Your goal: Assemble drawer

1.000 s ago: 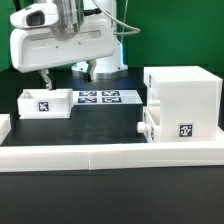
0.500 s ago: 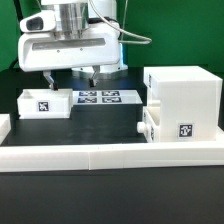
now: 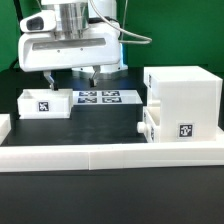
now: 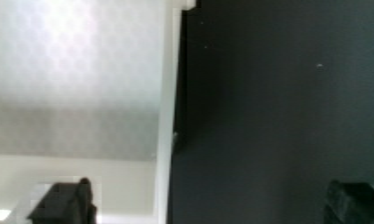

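Observation:
The drawer's tall white housing (image 3: 183,95) stands at the exterior view's right, with a tag on its front. One small tray (image 3: 150,125) with a white knob sits in its lower opening and sticks out toward the exterior view's left. A second small tray (image 3: 43,102), tagged, lies loose at the left. My gripper (image 3: 70,77) hangs open and empty just behind and above the loose tray, touching nothing. In the wrist view my gripper (image 4: 210,205) has one fingertip (image 4: 63,200) over a blurred white surface and the other over black table.
The marker board (image 3: 98,97) lies flat between the loose tray and the housing. A long low white border wall (image 3: 110,153) runs along the front. The table (image 3: 110,122) is black, and a green backdrop stands behind.
Since a second ago the gripper body has shifted a little toward the exterior view's right and squared up. It has moved only slightly in the last half second. The parts have not moved.

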